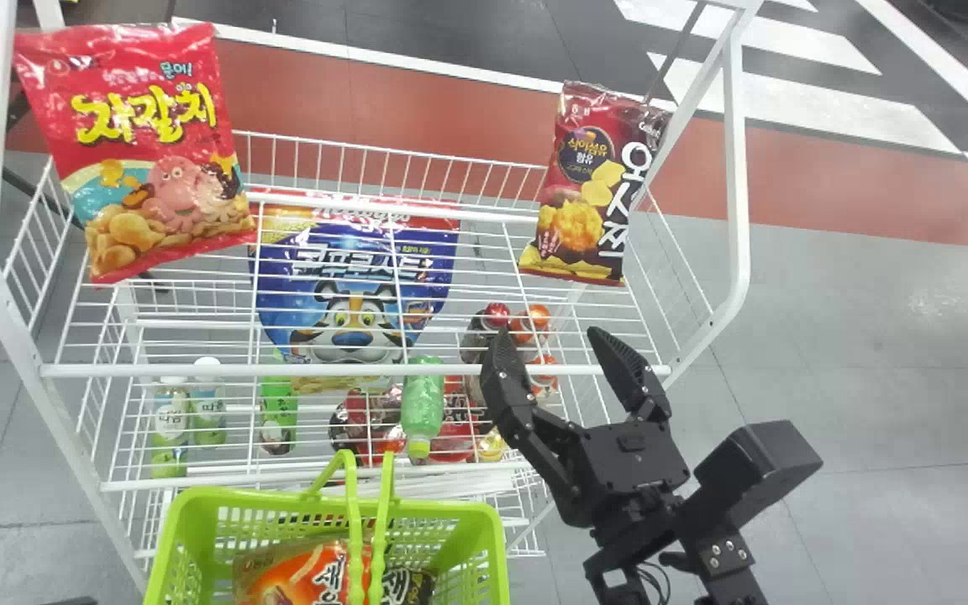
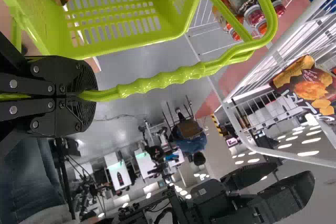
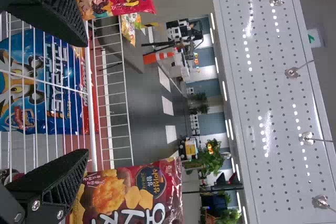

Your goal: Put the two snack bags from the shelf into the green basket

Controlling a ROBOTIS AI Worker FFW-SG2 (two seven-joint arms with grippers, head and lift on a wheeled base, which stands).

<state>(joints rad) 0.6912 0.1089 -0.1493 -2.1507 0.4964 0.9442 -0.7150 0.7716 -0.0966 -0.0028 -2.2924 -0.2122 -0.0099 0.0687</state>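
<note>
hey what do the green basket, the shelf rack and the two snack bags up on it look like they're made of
Green basket: probably molded plastic, smooth and slightly glossy, with slotted walls.
Shelf rack: likely metal with a white coating, judging by its thin rods and bent tube frame.
Red snack bag and dark red snack bag: seemingly shiny plastic film, crinkled with bright glints.

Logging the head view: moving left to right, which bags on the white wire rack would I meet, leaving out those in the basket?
Bright red snack bag, blue cereal bag, narrower dark red snack bag.
</note>
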